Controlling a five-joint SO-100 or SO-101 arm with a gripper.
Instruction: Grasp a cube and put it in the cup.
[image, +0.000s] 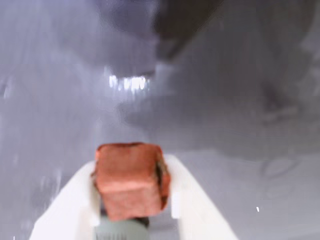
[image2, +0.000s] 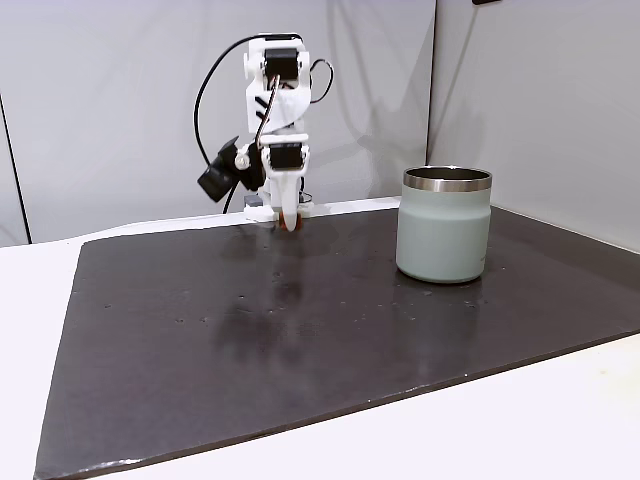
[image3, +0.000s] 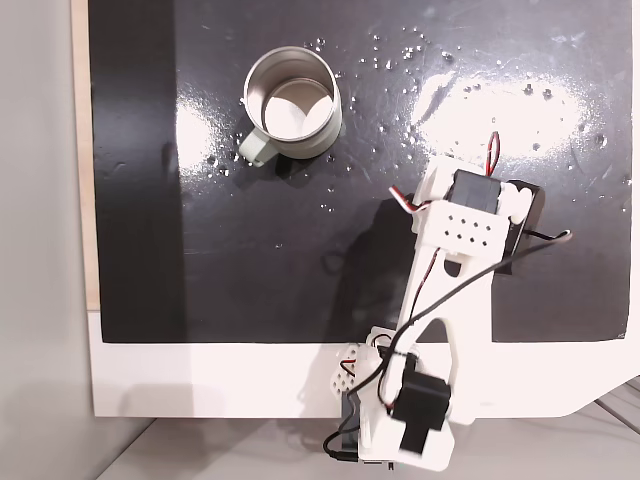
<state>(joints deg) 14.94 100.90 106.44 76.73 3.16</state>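
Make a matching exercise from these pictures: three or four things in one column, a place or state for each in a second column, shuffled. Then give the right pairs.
Things:
1. cube
2. cup
3. end effector
4. dark mat

Places or states:
A. stands upright and open-topped on the mat, apart from the arm
B. covers most of the white table
C. clamped between two white fingers
D. shut around a rust-red block

Right pairs: 1-C, 2-A, 3-D, 4-B
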